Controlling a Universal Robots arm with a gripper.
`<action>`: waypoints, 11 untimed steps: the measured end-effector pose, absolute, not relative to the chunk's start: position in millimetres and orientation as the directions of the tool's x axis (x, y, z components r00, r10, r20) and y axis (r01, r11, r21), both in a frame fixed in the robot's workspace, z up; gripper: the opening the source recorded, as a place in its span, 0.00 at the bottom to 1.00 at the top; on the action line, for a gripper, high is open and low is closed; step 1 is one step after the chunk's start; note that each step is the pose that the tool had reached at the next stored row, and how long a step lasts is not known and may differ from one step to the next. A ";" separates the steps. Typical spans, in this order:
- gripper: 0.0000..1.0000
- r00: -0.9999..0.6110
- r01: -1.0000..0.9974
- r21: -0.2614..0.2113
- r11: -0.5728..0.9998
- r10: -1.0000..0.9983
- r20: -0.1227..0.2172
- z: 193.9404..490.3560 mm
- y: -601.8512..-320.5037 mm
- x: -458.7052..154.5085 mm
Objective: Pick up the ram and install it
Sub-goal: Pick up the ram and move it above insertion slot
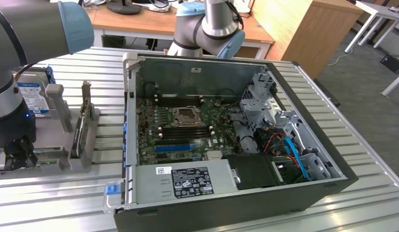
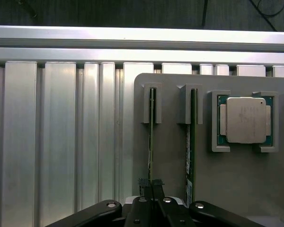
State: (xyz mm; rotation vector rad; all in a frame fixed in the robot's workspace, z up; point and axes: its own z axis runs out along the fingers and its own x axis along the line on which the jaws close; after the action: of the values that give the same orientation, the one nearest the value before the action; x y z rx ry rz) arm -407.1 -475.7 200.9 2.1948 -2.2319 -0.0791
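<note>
The grey metal robot arm with pale blue joint caps (image 1: 209, 21) stands on its base at the far side and arches to the exterior view's left, wrist hanging straight down. Its black two-finger gripper (image 2: 150, 187) points downward, fingers (image 2: 143, 183) pinched together on the thin green ram stick (image 2: 151, 132).

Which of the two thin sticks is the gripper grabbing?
The thin green circuit-board stick farther from the square silver chip. The black gripper is shut on its end; the other stick, beside the chip, stands free.
</note>
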 end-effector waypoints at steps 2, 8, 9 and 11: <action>0.12 -0.017 -0.999 0.043 0.016 -0.999 -0.028 200.9 -475.7 -407.1; 0.12 -0.017 -0.999 0.043 0.016 -0.999 -0.028 203.1 -475.7 -407.1; 0.12 -0.017 -0.999 0.043 0.016 -0.999 -0.028 204.5 -475.7 -407.1; 0.12 -0.017 -0.999 0.043 0.016 -0.999 -0.028 208.2 -475.7 -407.1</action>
State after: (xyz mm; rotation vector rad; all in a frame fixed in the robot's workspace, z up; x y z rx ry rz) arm -407.1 -475.7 208.2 2.1947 -2.2319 -0.0791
